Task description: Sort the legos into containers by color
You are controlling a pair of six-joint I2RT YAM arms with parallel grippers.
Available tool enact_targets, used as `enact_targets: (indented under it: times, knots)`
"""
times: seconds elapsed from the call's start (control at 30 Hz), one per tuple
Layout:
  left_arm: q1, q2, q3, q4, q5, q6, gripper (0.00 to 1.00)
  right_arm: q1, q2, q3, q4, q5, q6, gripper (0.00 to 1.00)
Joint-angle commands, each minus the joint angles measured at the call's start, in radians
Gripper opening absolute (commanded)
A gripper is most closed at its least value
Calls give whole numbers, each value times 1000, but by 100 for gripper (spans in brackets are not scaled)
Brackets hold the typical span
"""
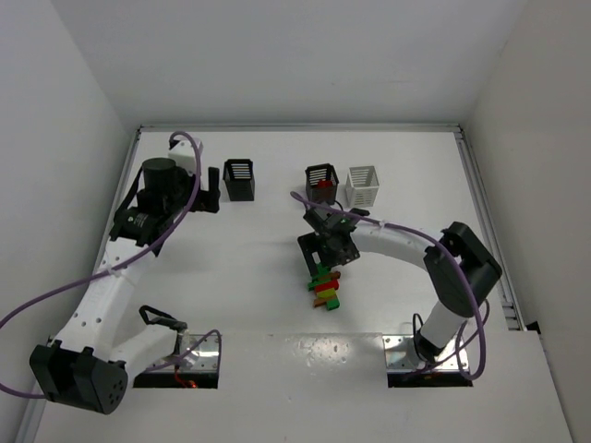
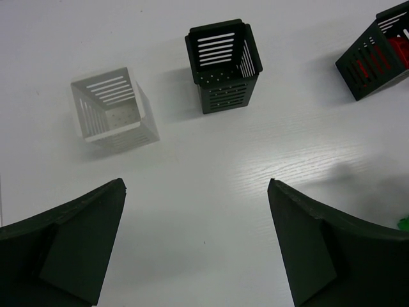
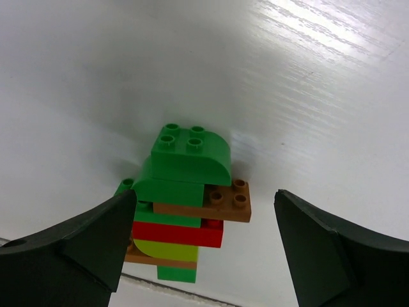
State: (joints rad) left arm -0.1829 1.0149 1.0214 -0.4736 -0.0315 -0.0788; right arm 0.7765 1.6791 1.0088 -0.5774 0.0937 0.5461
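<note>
A stack of joined legos (image 1: 324, 287) in green, orange-brown, red and yellow-green lies on the table. In the right wrist view the stack (image 3: 185, 192) lies between the open fingers of my right gripper (image 3: 204, 192), which hovers over it (image 1: 326, 256) without gripping. A black bin (image 1: 321, 183) holds a red brick (image 1: 324, 187). Beside it stands a white bin (image 1: 362, 185). Another black bin (image 1: 239, 179) is empty. My left gripper (image 1: 211, 189) is open and empty. It (image 2: 196, 182) faces a second white bin (image 2: 112, 112) and the empty black bin (image 2: 223, 64).
The red-filled black bin (image 2: 377, 54) shows at the left wrist view's right edge. White walls enclose the table on three sides. Purple cables run along both arms.
</note>
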Motion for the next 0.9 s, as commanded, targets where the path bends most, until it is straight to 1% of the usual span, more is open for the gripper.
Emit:
enact_targets:
  times: [0.0,0.2,0.43,0.53,0.6,0.7,0.73,0.83,0.87]
  knots:
    - [-9,-33,-10,49,-19,8,100,14,16,56,1,18,31,89]
    - [0,-52,-32,49,-19,17,100,32,96,77,-10,6,49,91]
    - [0,-72,-41,58,-19,27,100,53,126,100,-24,-15,58,91]
    - [0,-81,-60,58,-19,27,100,64,96,113,-24,-15,14,91]
    - [0,-90,-69,69,-19,27,100,73,47,70,2,-15,-14,91]
    - [0,-90,-69,78,-19,27,100,84,-24,16,42,-2,-78,91]
    - [0,-90,-69,78,-19,27,100,84,-44,7,54,21,-137,91]
    - [0,-101,-69,78,-8,27,100,56,-123,-27,120,0,-294,91]
    - [0,-101,-69,78,1,37,100,47,-195,-54,160,-30,-416,91]
